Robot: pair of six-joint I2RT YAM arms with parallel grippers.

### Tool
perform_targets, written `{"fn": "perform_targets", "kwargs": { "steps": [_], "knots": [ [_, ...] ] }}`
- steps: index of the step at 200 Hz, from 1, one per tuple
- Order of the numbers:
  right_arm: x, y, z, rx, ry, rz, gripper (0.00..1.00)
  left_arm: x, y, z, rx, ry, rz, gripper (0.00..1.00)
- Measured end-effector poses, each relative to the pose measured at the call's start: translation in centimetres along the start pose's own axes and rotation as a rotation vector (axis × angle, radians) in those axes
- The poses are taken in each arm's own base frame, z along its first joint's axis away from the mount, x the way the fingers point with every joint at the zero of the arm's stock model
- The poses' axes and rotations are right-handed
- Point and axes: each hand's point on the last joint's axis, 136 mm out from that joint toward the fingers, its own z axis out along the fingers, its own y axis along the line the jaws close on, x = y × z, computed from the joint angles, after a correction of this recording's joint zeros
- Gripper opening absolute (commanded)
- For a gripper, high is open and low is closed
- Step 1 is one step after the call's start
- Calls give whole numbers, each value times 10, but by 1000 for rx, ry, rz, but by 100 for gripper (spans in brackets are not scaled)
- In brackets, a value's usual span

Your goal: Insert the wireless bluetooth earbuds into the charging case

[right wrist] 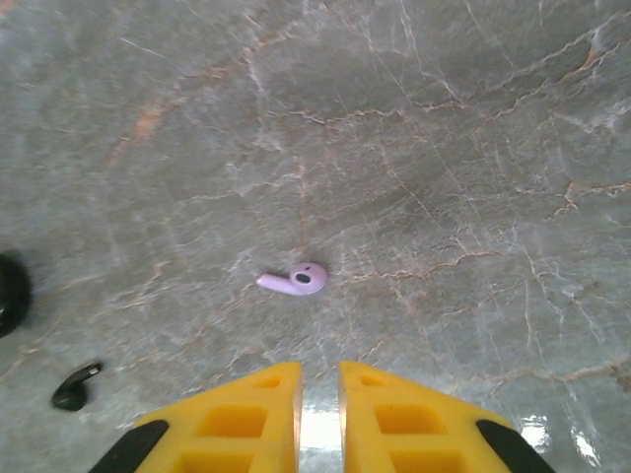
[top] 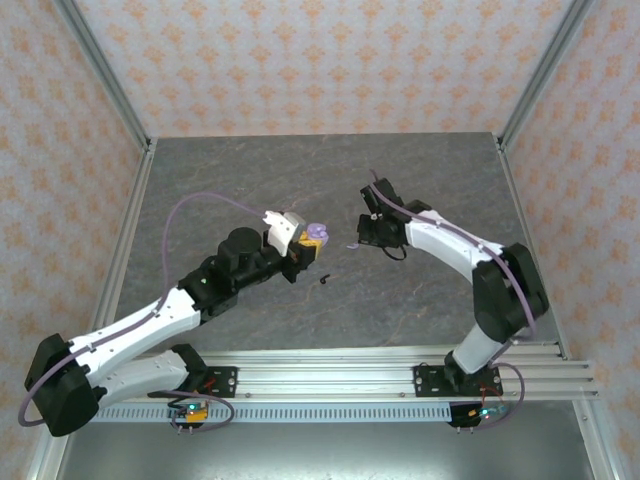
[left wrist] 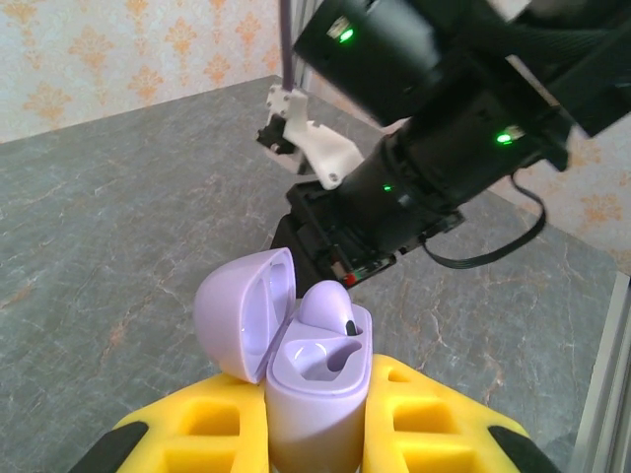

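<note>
Left hand (left wrist: pixel 315 434) clamps open lavender case (left wrist: pixel 311 384) | right hand (right wrist: pixel 318 414) narrow, empty | lavender earbud (right wrist: pixel 294 281) just ahead

We find no readable text, labels, brands or numbers anywhere: none on the lavender charging case (left wrist: pixel 315 384), the arms, the marbled surface (right wrist: pixel 394 148) or the patterned walls.

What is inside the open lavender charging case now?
One pale lavender earbud sits in the far socket of the round lavender charging case; the near socket looks empty. The socket bottoms are hidden by the case's rim.
</note>
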Motion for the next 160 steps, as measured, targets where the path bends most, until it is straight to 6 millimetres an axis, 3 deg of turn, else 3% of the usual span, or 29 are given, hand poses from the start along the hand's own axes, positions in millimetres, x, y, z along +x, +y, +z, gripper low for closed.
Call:
{"fn": "perform_targets", "kwargs": {
  "steps": [77, 160],
  "knots": [
    [21, -13, 53, 70, 143, 8, 11, 2, 0, -5, -2, 10, 1, 10],
    [13, -8, 72, 76, 162, 16, 10, 4, 0, -5, -3, 18, 0, 10]
  ]
}}
